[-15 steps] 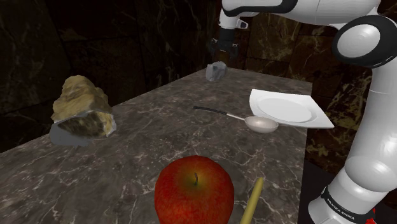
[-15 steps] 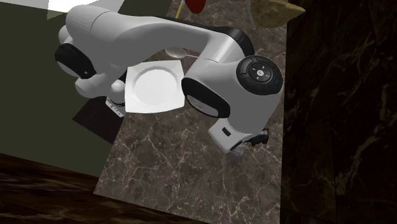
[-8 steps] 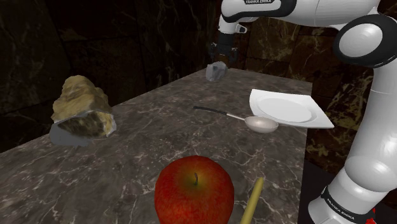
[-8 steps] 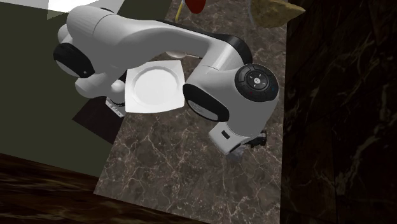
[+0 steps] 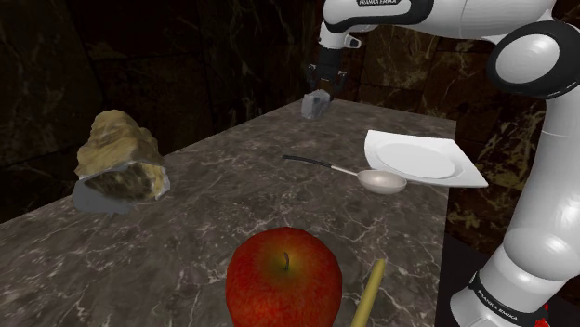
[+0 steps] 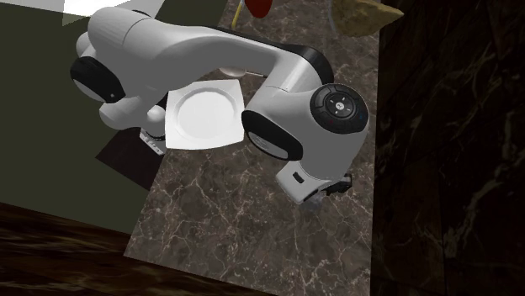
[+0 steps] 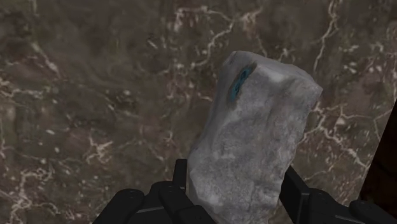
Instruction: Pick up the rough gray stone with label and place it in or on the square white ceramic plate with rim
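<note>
The tool (image 7: 235,177) is clamped on the grey stone (image 7: 254,127), blue label (image 7: 240,81) showing, at the tabletop's (image 5: 232,186) far end. The square white plate (image 5: 423,160) sits apart, with a spoon (image 5: 381,179) lying just beside its rim.

Between the black two-finger hand (image 5: 320,95), clasped on the rough grey stone (image 7: 254,140), and the square white rimmed plate (image 5: 420,160), the dark marbled desk (image 5: 232,186) lay bare. A silver spoon with a dark handle (image 5: 376,179) lay just beside the plate's nearer edge, off that line. The big tan rock on a grey base (image 5: 119,163), the red apple (image 5: 283,277) and the yellow stick (image 5: 368,293) stood well apart. A dark veined wall (image 5: 186,65) rose behind the desk's far edge.
</note>
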